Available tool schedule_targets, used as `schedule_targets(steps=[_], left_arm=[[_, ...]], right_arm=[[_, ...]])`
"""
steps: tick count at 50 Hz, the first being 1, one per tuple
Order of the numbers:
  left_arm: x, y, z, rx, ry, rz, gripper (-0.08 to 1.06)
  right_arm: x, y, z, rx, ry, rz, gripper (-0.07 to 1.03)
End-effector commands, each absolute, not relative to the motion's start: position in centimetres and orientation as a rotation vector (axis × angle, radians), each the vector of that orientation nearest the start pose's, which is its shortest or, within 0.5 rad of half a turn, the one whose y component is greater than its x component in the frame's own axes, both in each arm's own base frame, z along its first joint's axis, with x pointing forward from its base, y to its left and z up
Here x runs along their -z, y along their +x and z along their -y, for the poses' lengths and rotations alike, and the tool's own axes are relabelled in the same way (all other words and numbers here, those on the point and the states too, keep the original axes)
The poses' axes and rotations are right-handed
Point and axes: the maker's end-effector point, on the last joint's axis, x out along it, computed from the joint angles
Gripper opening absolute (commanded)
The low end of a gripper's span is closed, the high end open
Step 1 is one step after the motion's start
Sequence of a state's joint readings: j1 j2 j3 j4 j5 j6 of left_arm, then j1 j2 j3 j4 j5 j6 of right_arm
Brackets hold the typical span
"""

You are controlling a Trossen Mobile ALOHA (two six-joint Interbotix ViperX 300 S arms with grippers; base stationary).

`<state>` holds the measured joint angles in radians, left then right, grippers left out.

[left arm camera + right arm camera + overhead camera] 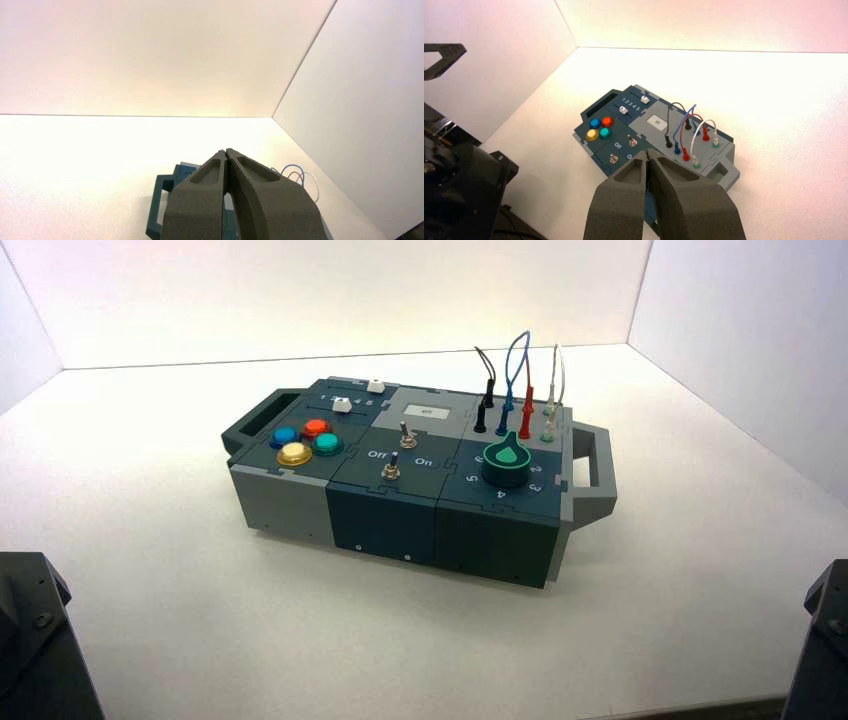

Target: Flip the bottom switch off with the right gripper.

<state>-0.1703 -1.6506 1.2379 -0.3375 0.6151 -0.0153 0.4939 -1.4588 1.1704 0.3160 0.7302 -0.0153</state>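
At right, well apart from box (pixel 382 515): right gripper (pixel 647 152), clenched on nothing. On dark teal tile, front-edge side of "Off" lettering (pixel 618 145): bottom switch (pixel 391 470), untouched. Step in hand, by judgement: approach. Next: reach inward, tips together; nudge toward "Off", avoiding twin toggle (pixel 408 439). Idle at left: left gripper (pixel 225 151).

Bright, diffuse light washes the pale walls and the surface (pixel 150 620) nearly to white, strongest toward the back in all three views, with a faint pinkish tint in the wrist views, while only soft, weak shadow lies beside the box (pixel 400 470).
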Motion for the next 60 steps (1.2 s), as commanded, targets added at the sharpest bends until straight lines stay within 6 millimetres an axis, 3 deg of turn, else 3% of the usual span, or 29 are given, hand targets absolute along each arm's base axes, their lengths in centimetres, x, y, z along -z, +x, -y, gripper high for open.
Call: schedule_targets(steps=[1, 17, 33, 42, 53, 60], left_arm=[[-25.7, 14.0, 5.6, 0.321, -0.299, -0.227, -0.03], [-22.9, 18.2, 5.9, 0.259, -0.314, -0.434, -0.03], [-20.9, 21.7, 5.8, 0.198, -0.319, -0.527, -0.03], [-18.4, 23.9, 6.2, 0.161, -0.329, -0.675, -0.03], [-15.4, 26.9, 7.0, 0.146, -0.296, -0.861, -0.03], [-12.5, 28.9, 8.0, 0.15, -0.254, -0.984, -0.03]], right_arm=[[-24.3, 11.9, -11.1, -0.664, 0.156, -0.503, -0.02], [-21.2, 12.5, -15.0, -0.771, 0.086, -0.776, -0.02], [-19.0, 12.2, -24.3, -0.933, 0.047, -1.042, -0.02], [-18.3, 13.8, -27.8, -0.933, -0.001, -1.111, -0.02], [-18.2, 14.9, -29.3, -0.93, -0.017, -1.118, -0.02], [-17.8, 14.9, -29.4, -0.926, -0.026, -1.13, -0.02]])
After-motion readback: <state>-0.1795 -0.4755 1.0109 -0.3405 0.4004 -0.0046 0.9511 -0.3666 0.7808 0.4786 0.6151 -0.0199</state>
